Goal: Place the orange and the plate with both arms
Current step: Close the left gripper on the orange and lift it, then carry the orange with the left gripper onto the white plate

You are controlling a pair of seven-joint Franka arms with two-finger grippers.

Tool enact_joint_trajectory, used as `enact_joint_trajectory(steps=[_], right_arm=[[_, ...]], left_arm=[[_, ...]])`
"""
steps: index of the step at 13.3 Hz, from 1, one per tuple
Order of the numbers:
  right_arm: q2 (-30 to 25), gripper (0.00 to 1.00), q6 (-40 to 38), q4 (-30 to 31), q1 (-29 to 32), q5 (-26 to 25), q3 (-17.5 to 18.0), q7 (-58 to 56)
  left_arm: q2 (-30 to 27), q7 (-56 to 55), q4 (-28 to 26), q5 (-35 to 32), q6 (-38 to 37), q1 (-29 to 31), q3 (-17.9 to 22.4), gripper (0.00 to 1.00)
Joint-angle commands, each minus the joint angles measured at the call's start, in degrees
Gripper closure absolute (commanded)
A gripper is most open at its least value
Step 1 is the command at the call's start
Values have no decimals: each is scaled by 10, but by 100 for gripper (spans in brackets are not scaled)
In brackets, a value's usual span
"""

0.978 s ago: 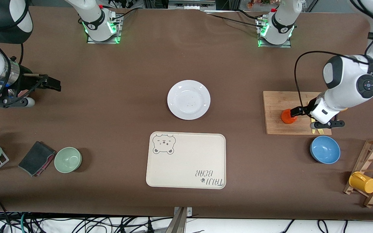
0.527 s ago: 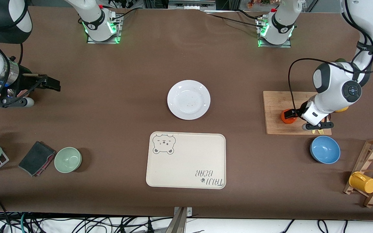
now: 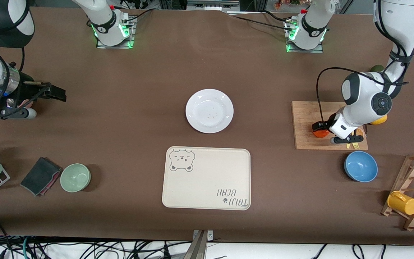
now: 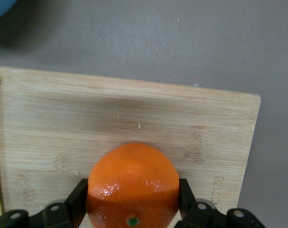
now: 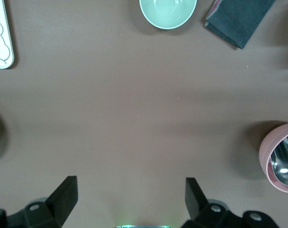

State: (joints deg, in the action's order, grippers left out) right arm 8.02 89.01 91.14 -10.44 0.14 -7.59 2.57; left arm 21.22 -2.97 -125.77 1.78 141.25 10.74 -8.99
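Front view: the left hand (image 3: pixel 318 129) grips the orange (image 3: pixel 321 132) on the cutting board (image 3: pixel 306 122) near the table's (image 3: pixel 138 90) left-arm end, apparently touching it; the plate (image 3: pixel 209 110) lies mid-table.

Left wrist view: fingers (image 4: pixel 76 202) flank the orange (image 4: pixel 132 185).

Right wrist view: the right hand (image 5: pixel 129 197) waits, open.

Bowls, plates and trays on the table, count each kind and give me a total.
Bowls: 2, the green bowl and the blue bowl
Plates: 1, the white plate
Trays: 1, the cream bear tray
Total: 4

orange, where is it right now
The orange sits on the wooden cutting board toward the left arm's end of the table, between the left end effector's fingers.
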Motion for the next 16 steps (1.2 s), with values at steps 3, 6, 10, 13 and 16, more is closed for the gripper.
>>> enact_joint_trajectory(steps=[3, 6, 10, 13, 16], right_arm=[[-7, 0, -4, -7, 2, 7, -1, 9], [-9, 0, -5, -7, 1, 7, 1, 9], [-9, 0, -9, -7, -2, 7, 13, 9], [-9, 0, -10, -7, -2, 7, 38, 31], [-9, 0, -10, -7, -2, 7, 64, 68]], left_arm=[[-50, -5, 30, -7, -75, 5, -10, 96], [-94, -22, 60, 1, -134, 5, -57, 95], [-94, -103, 84, 57, -131, -2, -146, 90], [-75, -192, 103, 53, -125, -40, -199, 90], [-43, -313, 111, 49, -83, -136, -200, 90]])
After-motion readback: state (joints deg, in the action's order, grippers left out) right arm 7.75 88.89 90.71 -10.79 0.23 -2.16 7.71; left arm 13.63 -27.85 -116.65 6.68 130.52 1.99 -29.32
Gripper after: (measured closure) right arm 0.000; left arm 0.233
